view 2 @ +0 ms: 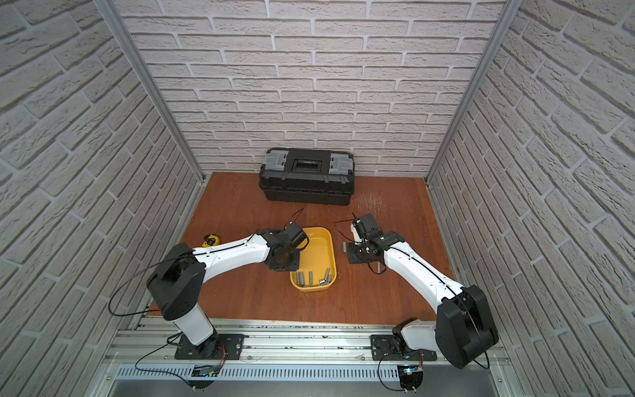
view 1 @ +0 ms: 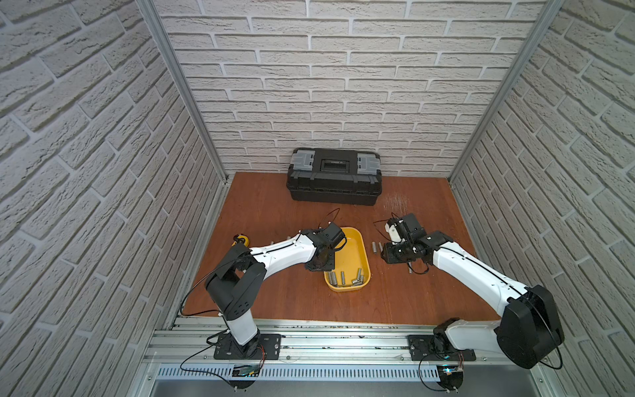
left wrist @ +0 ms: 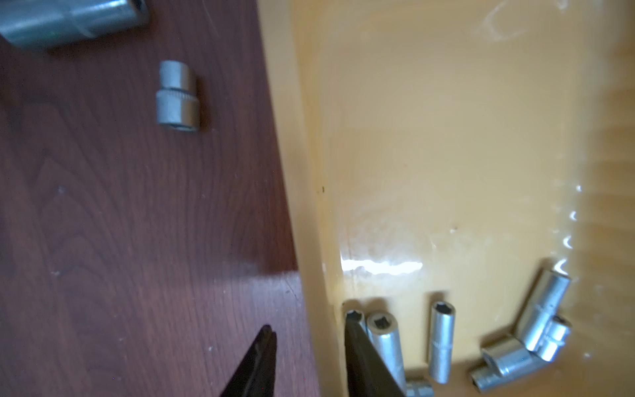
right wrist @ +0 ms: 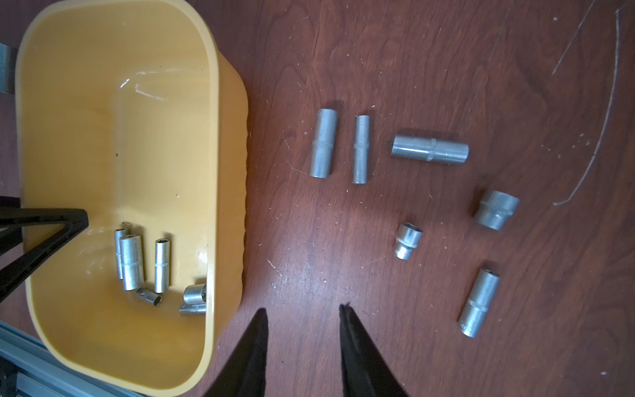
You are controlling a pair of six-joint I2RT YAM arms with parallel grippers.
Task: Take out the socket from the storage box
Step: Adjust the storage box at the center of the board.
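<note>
Straddles box (left wrist: 299, 172) wall with left end effector (left wrist: 309, 321), likely steadying it; clamp unclear. Holds right end effector (right wrist: 303, 307) part-open, empty, sockets (right wrist: 323, 142) ahead on table (right wrist: 412, 51).

We read no text anywhere; the black toolbox (view 1: 335, 185) lid label is too blurred, and the sockets (right wrist: 323, 142) show no legible marks.

White-shelled left arm (view 1: 281, 252) and right arm (view 1: 464, 264) — black joints (view 1: 237, 285), black base plates (view 1: 271, 345), thin black cables (view 1: 196, 292), tapered black fingers (right wrist: 254, 350)
</note>
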